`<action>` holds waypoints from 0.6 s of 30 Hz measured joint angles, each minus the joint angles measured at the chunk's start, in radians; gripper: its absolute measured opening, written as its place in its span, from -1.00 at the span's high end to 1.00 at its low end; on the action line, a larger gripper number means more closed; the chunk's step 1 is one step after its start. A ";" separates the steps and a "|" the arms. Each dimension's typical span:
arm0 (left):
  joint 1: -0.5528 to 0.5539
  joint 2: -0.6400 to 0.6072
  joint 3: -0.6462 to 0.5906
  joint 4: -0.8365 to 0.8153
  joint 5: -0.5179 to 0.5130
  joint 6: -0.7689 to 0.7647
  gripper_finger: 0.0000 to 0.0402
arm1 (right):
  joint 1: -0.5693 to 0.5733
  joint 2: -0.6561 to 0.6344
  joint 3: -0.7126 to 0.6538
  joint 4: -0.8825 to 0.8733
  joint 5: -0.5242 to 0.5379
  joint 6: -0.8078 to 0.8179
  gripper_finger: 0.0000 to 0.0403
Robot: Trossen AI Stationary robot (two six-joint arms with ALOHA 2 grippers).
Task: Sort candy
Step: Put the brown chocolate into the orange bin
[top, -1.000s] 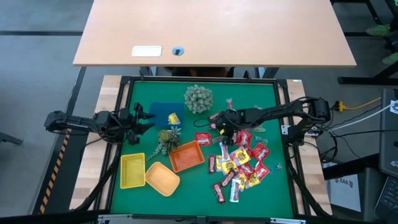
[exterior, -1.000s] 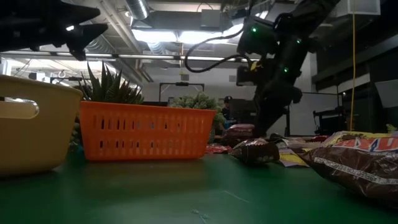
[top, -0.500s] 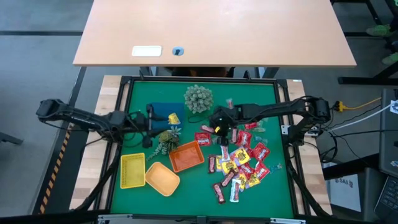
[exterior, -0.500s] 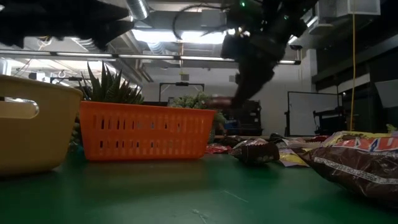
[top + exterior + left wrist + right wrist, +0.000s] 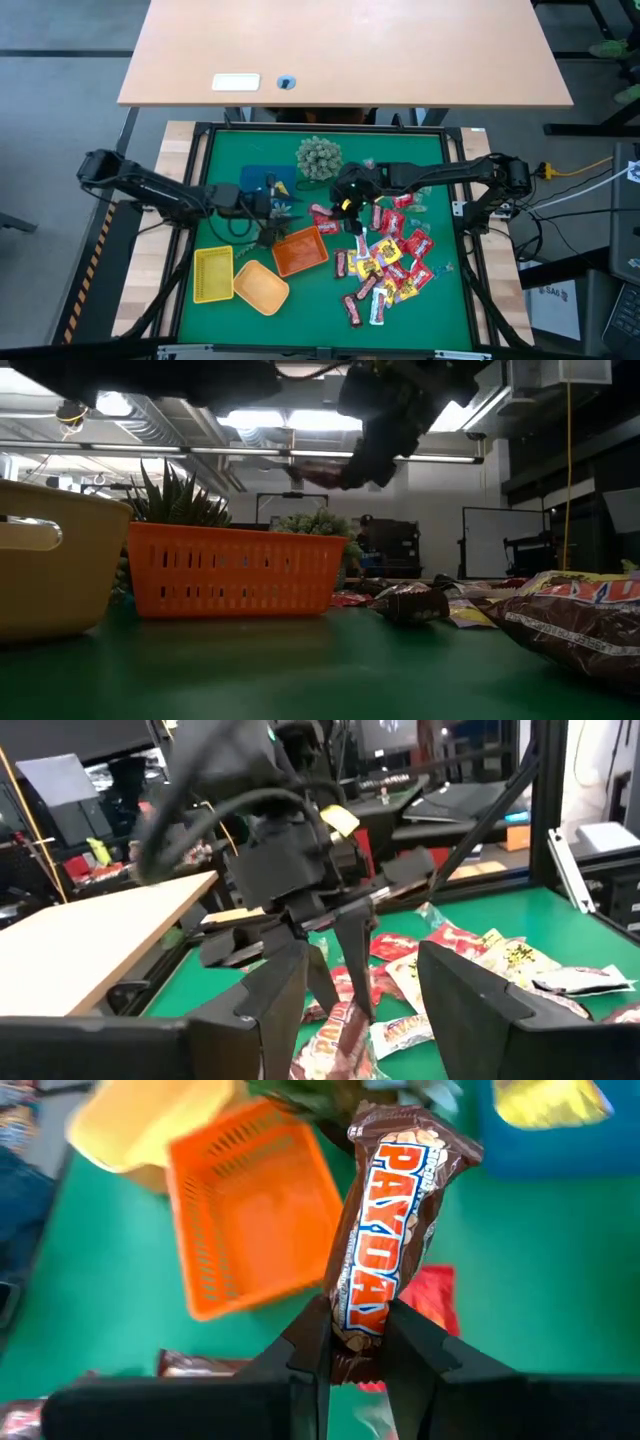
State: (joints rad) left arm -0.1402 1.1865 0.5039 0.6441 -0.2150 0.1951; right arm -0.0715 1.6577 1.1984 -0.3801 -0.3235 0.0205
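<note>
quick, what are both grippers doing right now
Left gripper: jaws open, holding nothing, near the spiky plant.
Right gripper: jaws closed on a brown PayDay bar, lifted above the green mat near the orange basket.

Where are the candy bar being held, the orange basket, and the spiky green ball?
PayDay bar [image 5: 385, 1240]: right wrist view, on the wrapper's lettering.
Orange basket [image 5: 299, 252]: high view, on its floor.
Spiky green ball [image 5: 318, 158]: high view, on its centre.

Both arms are dark, slender, multi-jointed links with black cables looped alongside. The right gripper [image 5: 320, 935] has a boxy black body, a yellow tag, and tapered black fingers [image 5: 305, 1355].
</note>
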 joint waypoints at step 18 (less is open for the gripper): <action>0.000 0.149 0.038 0.004 -0.003 -0.001 0.11 | 0.000 0.000 0.000 0.172 -0.125 -0.085 0.67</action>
State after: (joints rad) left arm -0.1403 1.3354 0.5418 0.6483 -0.2176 0.1944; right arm -0.0719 1.6577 1.1984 -0.2085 -0.4481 -0.0647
